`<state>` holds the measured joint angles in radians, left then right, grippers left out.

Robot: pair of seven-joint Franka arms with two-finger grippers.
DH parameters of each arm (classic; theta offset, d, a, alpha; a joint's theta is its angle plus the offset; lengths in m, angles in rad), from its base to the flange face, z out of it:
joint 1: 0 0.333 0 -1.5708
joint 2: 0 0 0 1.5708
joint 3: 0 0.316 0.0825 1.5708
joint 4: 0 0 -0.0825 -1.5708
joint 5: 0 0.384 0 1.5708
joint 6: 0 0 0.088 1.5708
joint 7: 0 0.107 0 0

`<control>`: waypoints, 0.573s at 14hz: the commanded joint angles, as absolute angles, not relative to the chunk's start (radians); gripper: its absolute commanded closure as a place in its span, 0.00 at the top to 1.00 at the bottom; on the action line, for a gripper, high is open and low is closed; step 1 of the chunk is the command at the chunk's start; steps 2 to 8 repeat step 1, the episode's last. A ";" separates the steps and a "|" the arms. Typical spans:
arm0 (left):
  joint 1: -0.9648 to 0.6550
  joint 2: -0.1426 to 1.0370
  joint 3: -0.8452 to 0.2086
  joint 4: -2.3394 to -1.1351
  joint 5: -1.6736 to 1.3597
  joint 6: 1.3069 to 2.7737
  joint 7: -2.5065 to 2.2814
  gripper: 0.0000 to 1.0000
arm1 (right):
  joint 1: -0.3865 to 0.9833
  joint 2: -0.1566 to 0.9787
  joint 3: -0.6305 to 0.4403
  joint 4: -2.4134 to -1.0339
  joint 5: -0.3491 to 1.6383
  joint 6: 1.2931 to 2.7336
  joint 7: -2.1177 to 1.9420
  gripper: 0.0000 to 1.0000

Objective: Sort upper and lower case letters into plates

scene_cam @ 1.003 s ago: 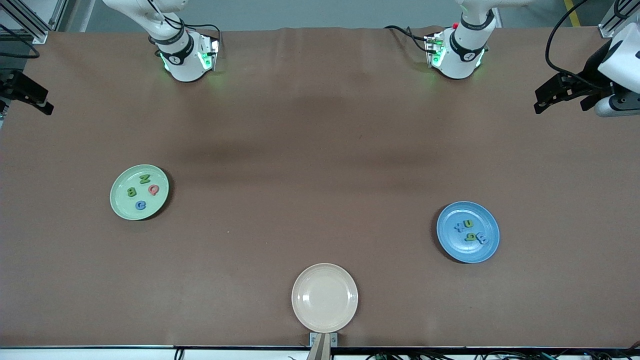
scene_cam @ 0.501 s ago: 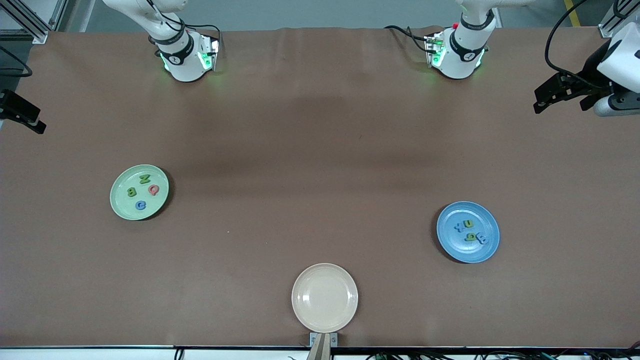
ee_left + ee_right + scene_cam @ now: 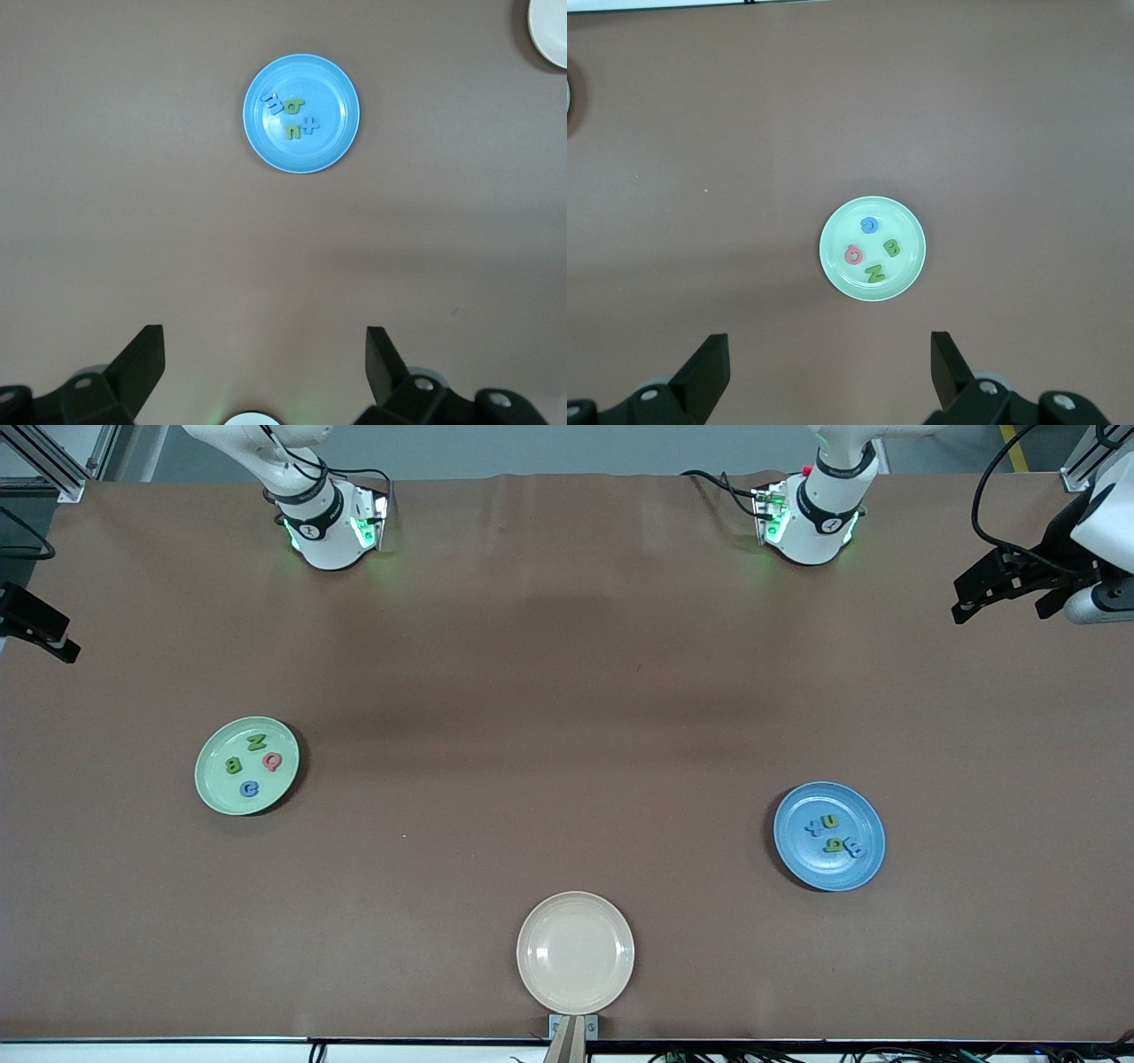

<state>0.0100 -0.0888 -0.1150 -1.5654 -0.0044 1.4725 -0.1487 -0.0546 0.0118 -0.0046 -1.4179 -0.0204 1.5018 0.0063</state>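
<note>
The pale green plate (image 3: 213, 784) lies toward the right arm's end and holds the green N (image 3: 257, 742), red Q (image 3: 273, 761), green B (image 3: 234, 764) and blue C (image 3: 251, 787). The blue plate (image 3: 802, 864) lies toward the left arm's end and holds the blue t (image 3: 812, 826), green u (image 3: 830, 821), green g (image 3: 834, 844) and blue m (image 3: 853, 848). My right gripper (image 3: 830, 354) is open and empty, high over the table's end (image 3: 53, 642). My left gripper (image 3: 264, 354) is open and empty, high over the other end (image 3: 970, 598).
An empty cream-beige plate (image 3: 576, 953) sits at the table's edge nearest the front camera, midway between the arms. It shows at the border of the left wrist view (image 3: 551, 31). Brown cloth covers the table.
My right gripper has shifted a little at its end of the table. My left gripper has hardly moved. Plates and letters have not moved.
</note>
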 commanded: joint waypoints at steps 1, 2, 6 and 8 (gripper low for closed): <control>0.009 -0.092 -0.112 -1.549 -0.006 1.456 -0.130 1.00 | -0.057 0.015 -0.002 -1.405 -0.011 1.497 0.014 1.00; 0.009 -0.092 -0.112 -1.549 -0.006 1.456 -0.130 1.00 | -0.057 0.015 -0.002 -1.405 -0.011 1.497 0.014 1.00; 0.009 -0.092 -0.112 -1.549 -0.006 1.456 -0.130 1.00 | -0.057 0.015 -0.002 -1.405 -0.011 1.497 0.014 1.00; 0.009 -0.092 -0.112 -1.549 -0.006 1.456 -0.130 1.00 | -0.057 0.015 -0.002 -1.405 -0.011 1.497 0.014 1.00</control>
